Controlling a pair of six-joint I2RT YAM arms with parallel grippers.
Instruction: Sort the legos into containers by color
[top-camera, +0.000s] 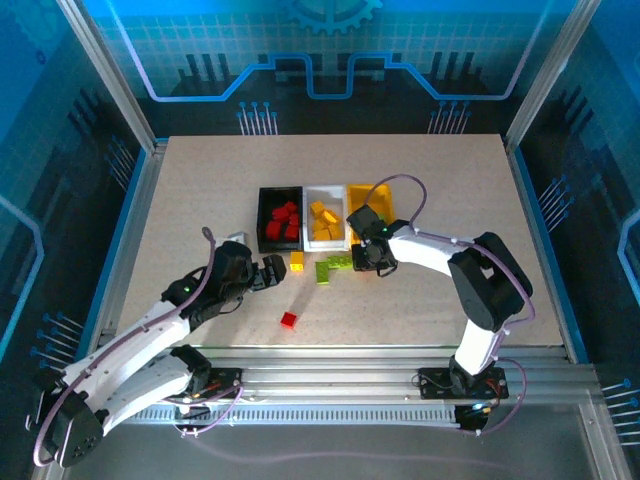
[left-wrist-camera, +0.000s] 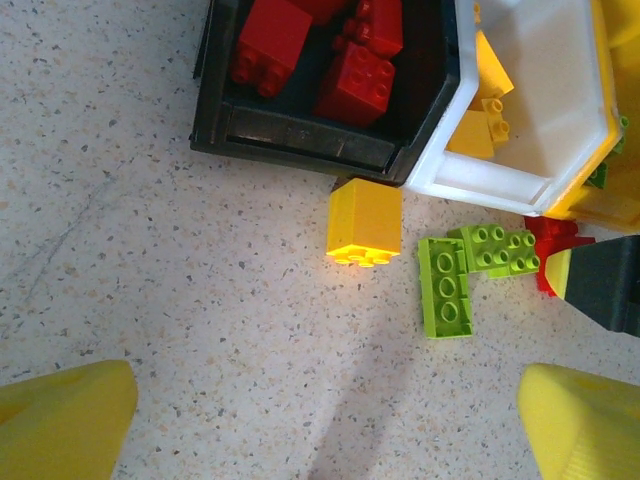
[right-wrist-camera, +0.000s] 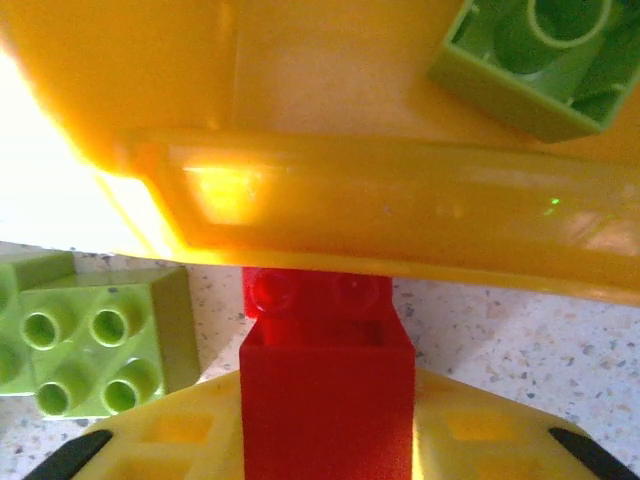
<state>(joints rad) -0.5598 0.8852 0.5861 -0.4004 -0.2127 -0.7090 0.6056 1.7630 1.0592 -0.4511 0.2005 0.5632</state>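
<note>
Three bins stand in a row on the worktop.

1. The left pincer hangs well above the worktop with its jaws wide apart and empty. It faces a yellow brick.
2. That brick lies just beside the near wall of the black bin, which holds red bricks.
3. A loose red brick lies well apart, nearer the arms.
4. Two green bricks touch each other in front of the white bin.
5. The right pincer is clamped on a gripped red brick, hard against the near wall of the yellow bin.

Assessment: the bricks look light, rigid and smooth-sided, so they are likely to be slippery. The best hold is square across two opposite flat walls at mid-height. An off-centre grip risks the brick pivoting.
</note>
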